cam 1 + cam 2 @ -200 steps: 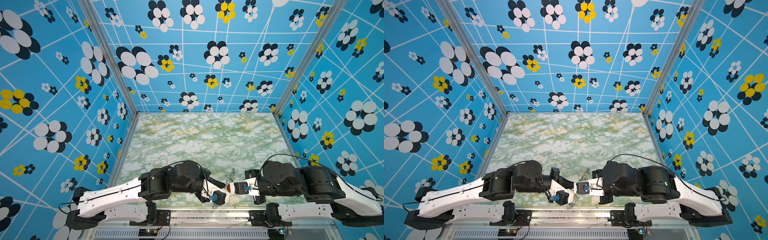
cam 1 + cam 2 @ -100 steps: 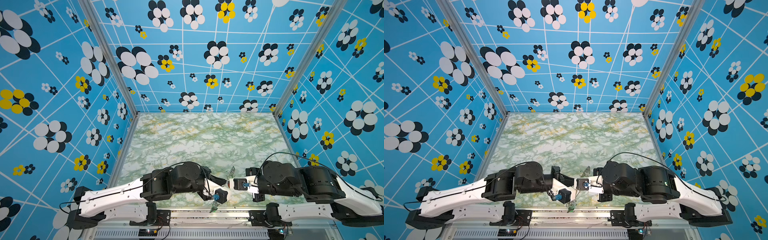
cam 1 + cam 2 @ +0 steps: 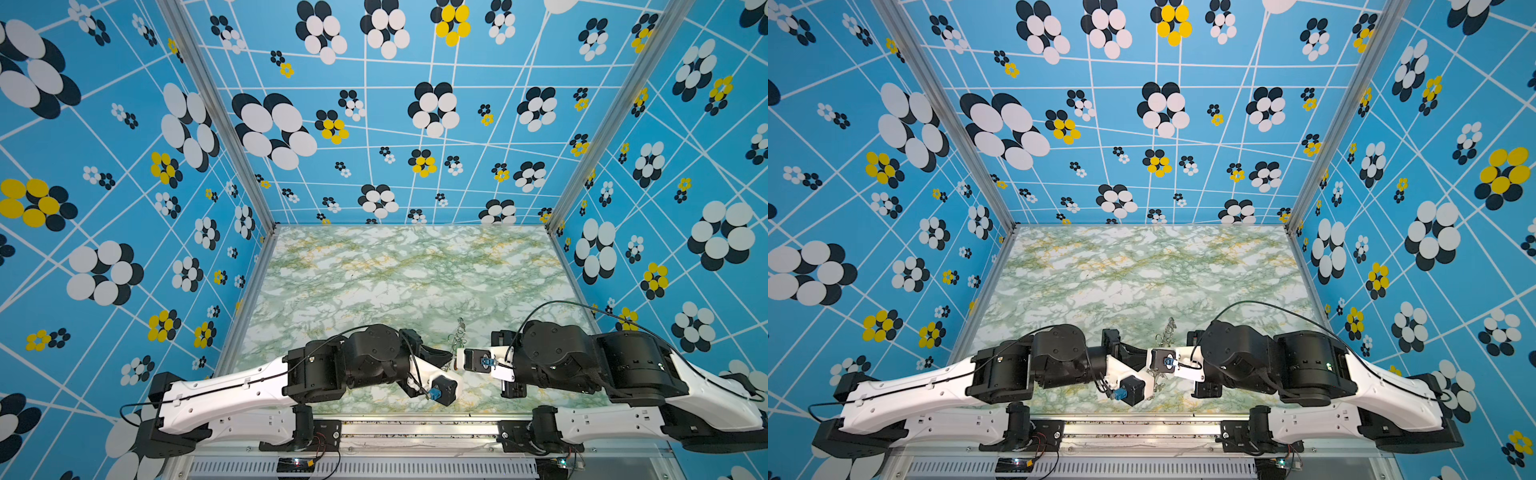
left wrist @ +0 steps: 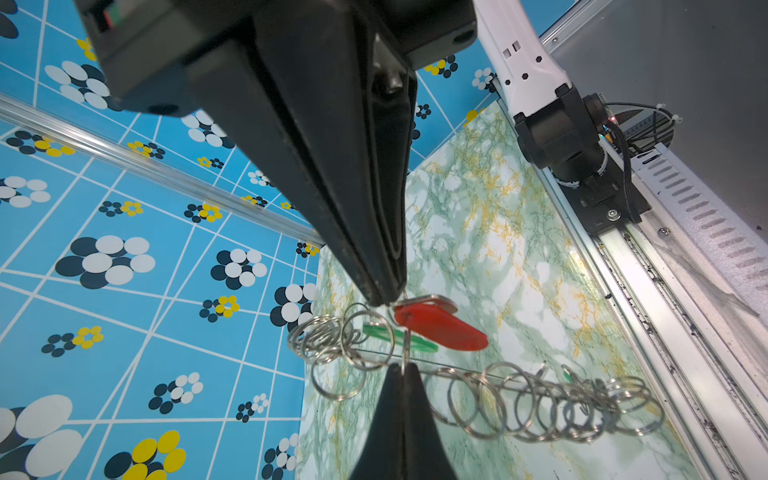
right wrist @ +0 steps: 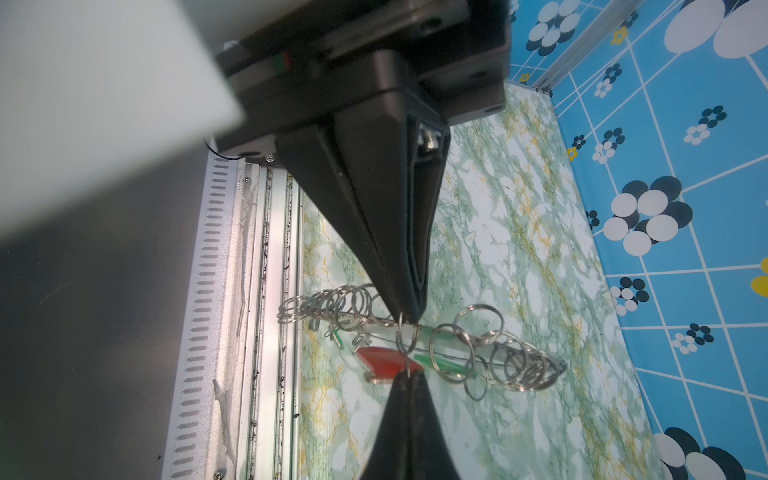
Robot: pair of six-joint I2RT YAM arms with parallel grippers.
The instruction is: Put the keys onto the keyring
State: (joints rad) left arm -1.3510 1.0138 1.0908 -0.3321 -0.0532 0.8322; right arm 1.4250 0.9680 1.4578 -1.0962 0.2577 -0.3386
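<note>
The keyring (image 4: 540, 401) hangs edge-on above the table, a thin plate lined with wire rings (image 5: 519, 365); in both top views only its far end (image 3: 459, 332) (image 3: 1169, 329) shows between the wrists. My left gripper (image 4: 402, 368) (image 5: 410, 316) and right gripper (image 5: 409, 374) (image 4: 387, 302) face each other tip to tip. Each is shut on the same wire ring of the keyring, from opposite sides. The red-tagged key (image 4: 440, 328) (image 5: 382, 359) and the green tag (image 4: 399, 338) (image 5: 442, 362) hang right at that ring. How they are joined to it is unclear.
The marbled table (image 3: 395, 282) is walled by blue flowered panels at the back and both sides. A metal rail (image 3: 415, 428) runs along the front edge, in front of the grippers. Both arms meet well above the table at the front middle.
The right wrist has shifted slightly towards the back. The keyring's far end now reaches further towards the back. Both grippers stay shut.
</note>
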